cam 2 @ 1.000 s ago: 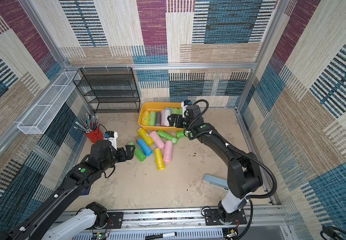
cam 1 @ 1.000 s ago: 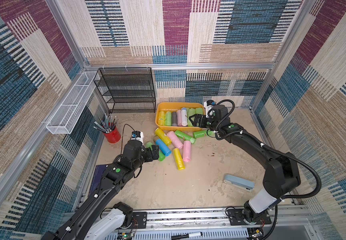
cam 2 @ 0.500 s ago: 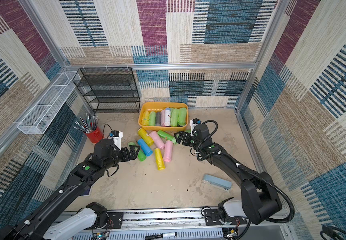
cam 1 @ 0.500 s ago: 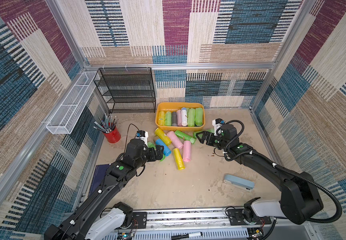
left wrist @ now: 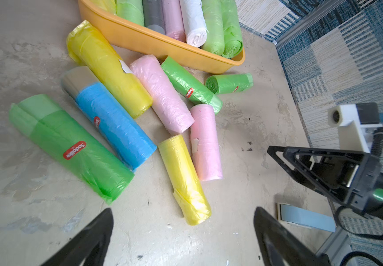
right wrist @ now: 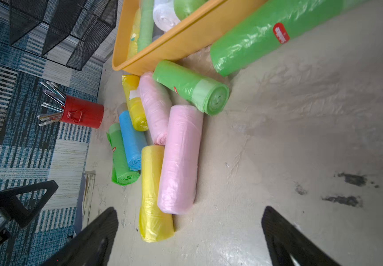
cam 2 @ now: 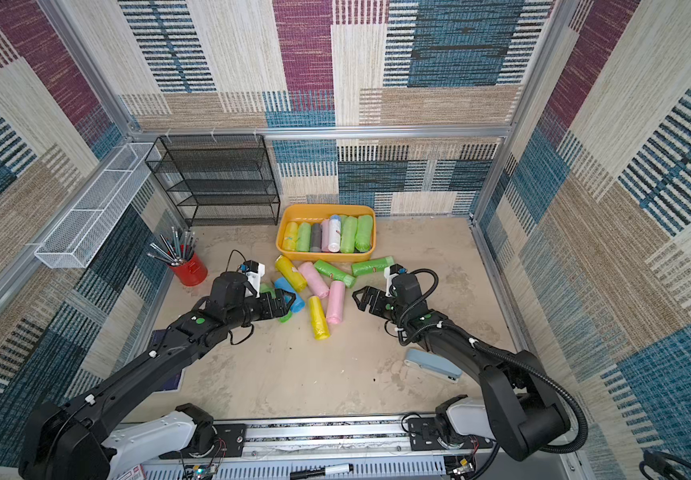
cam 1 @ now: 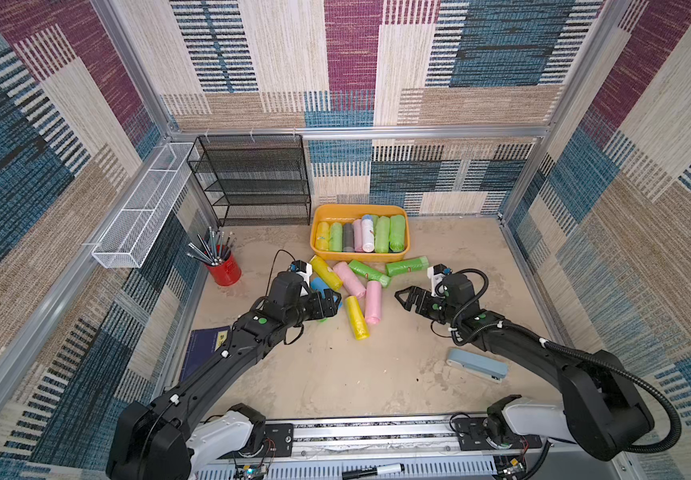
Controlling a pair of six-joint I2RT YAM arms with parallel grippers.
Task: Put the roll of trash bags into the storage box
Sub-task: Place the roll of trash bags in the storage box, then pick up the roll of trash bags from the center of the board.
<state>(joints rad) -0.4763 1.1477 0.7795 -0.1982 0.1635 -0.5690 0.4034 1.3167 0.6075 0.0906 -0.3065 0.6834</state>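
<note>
**Q:** How will a roll handle?

**Me:** Lightly, I'd judge. The rolls (cam 1: pixel 349 279) are thin film wound tight. They look soft under a squeeze, slick on the outside, and round enough to run off across the table (cam 1: pixel 335 374). I'd take one across its middle, with a jaw on each side of the barrel. I'd keep off the ends, where a loose flap could peel away.

**Q:** Where is everything?

**Me:** Starting at the left, my left claw (cam 1: pixel 332 302) is spread wide and holds nothing. It sits close by the end of the green roll (left wrist: pixel 70 147) at the pile's left edge. Then come blue, yellow, pink and more green ones, eight loose in all, lying against each other on the table. They lie right in front of the box (left wrist: pixel 158 45), which already holds a row of rolls side by side. My right claw (cam 1: pixel 405 300) is spread apart too and empty, near the pink roll (right wrist: pixel 179 159) on the pile's right side.

**Q:** What's changed?

**Me:** A second ago my left claw sat a little further back, and it has edged forward toward the pile. The loose rolls lie as they did, as far as I can tell. My right claw was up at the box's right end, over the rolls there, and it has since drawn back over the table.
</note>
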